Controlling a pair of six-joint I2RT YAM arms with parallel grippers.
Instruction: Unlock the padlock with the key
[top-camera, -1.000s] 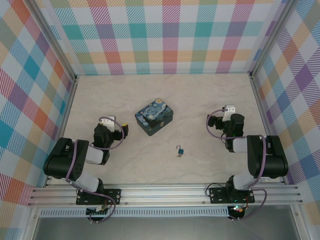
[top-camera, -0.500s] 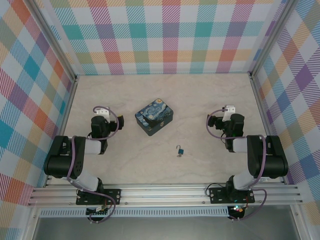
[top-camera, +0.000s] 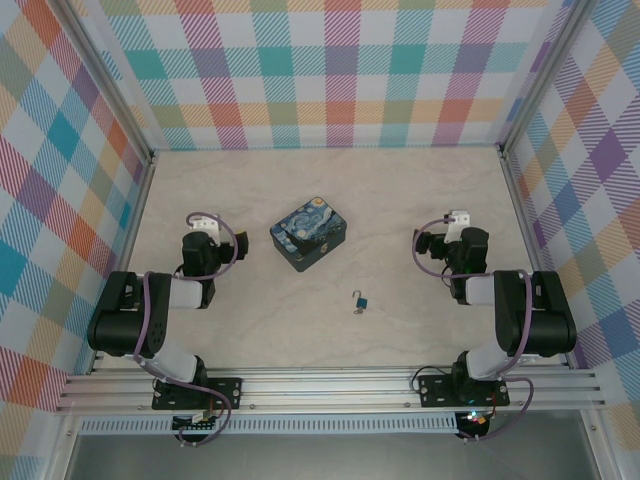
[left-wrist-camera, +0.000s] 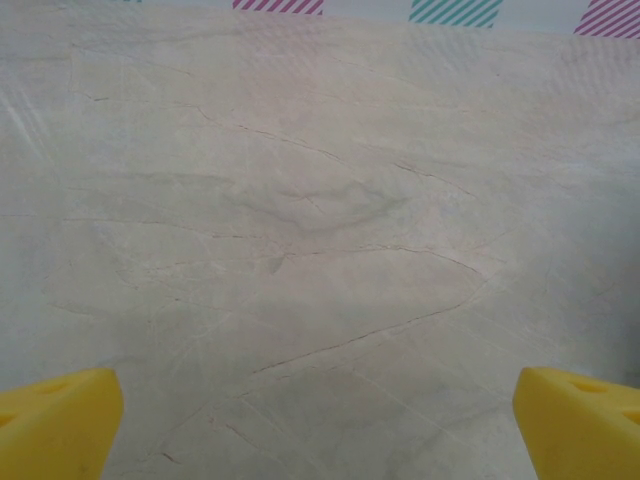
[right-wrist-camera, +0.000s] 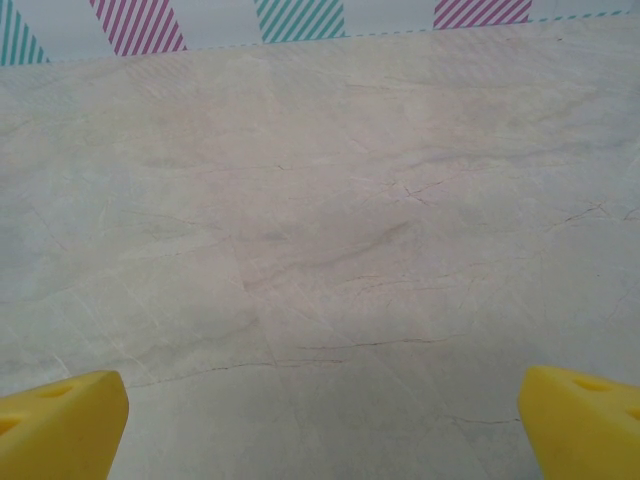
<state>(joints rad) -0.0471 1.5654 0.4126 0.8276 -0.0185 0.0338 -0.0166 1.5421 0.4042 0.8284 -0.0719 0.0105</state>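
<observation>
Top external: padlock (top-camera: 360, 300) near-side of box (top-camera: 308, 233); tiny, light, rigid, likely slippery, best gripped by body; left gripper (left-wrist-camera: 320, 425) and right gripper (right-wrist-camera: 320, 425) gape wide, empty

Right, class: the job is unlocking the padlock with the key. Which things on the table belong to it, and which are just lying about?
For the job: the padlock, blue-bodied; the key, a dark sliver right beside it.
Just lying about: the painted night-sky box, further back and to the left.
</observation>
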